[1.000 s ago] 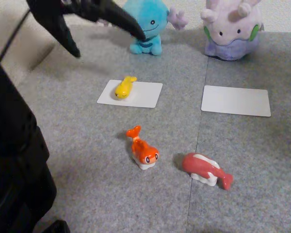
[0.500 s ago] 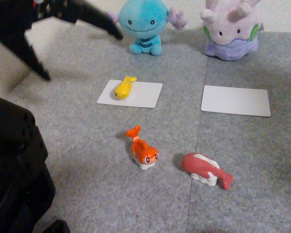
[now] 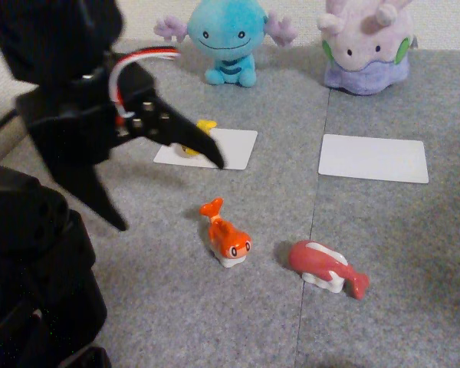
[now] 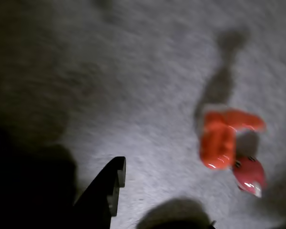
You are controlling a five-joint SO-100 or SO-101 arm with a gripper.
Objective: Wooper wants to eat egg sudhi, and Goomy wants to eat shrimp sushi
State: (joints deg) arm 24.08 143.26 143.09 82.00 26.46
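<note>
In the fixed view, the black two-finger gripper (image 3: 169, 195) hangs over the grey carpeted surface (image 3: 383, 253) at about nine o'clock, its jaws spread wide and empty, one fingertip ending over a white card (image 3: 234, 149) and the other pointing down toward five o'clock. The small yellow fish-shaped egg sushi toy (image 3: 203, 129) lies on that card, partly hidden behind the upper finger. The light-blue round Wooper plush (image 3: 224, 38) with purple gills sits at twelve o'clock, just beyond the card. The pale lilac Goomy plush (image 3: 368, 46) with green cheek spots sits at one o'clock, and a second white card (image 3: 373, 159), bare, lies in front of it. The bright-orange fish-shaped shrimp sushi toy (image 3: 226, 236) stands near the middle of the surface, toward six o'clock from the first card and apart from both cards. A red-pink fish toy with a white stripe (image 3: 326, 268) lies just beside it at about four o'clock.

In the blurred wrist view, the shrimp sushi toy (image 4: 224, 138) appears at three o'clock, with one dark fingertip (image 4: 112, 179) at six o'clock, apart from it.
</note>
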